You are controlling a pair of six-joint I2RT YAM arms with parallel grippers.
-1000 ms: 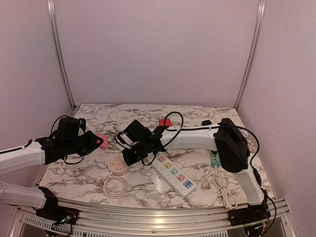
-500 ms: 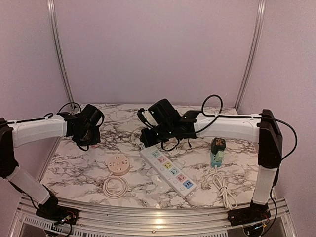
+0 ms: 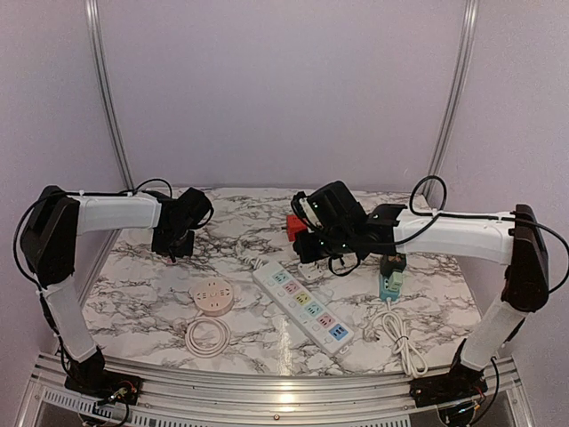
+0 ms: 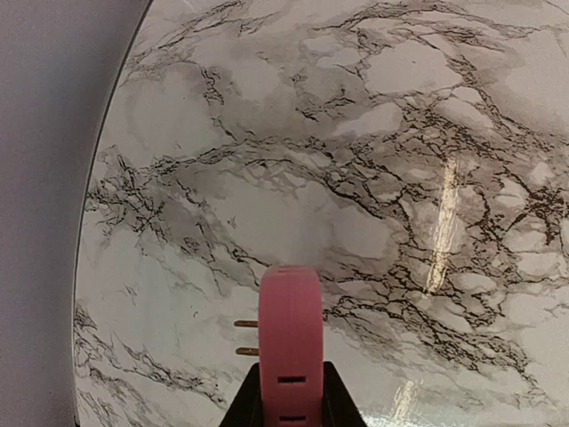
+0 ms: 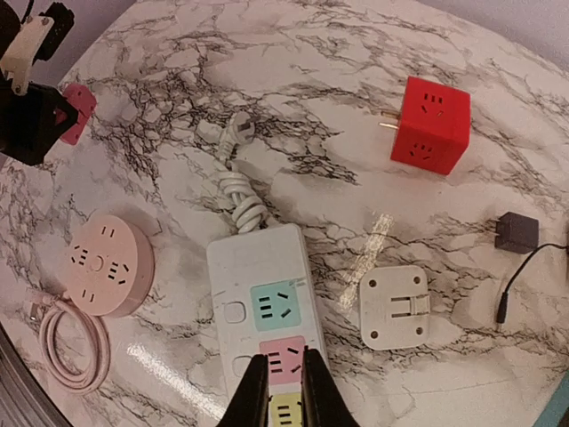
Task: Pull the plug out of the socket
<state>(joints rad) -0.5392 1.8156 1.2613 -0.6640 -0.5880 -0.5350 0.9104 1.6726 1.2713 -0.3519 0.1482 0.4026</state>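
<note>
Left pincer [image 4: 288, 402] grips one pink plug [image 4: 291, 325].

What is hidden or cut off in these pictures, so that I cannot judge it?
Left wrist: the bottom edge cuts off the pink plug and most of the left gripper.
Top: the left gripper hides that plug.
Right wrist: the bottom edge and right gripper cut off the power strip.
Right wrist: teal sliver at the right edge, too little to name.

pink plug [image 4: 291, 347] runs off the left wrist view's bottom edge; overhead the left gripper [image 3: 180, 242] hides it. white power strip [image 5: 238, 267] is cut by the right wrist view's bottom edge.
</note>
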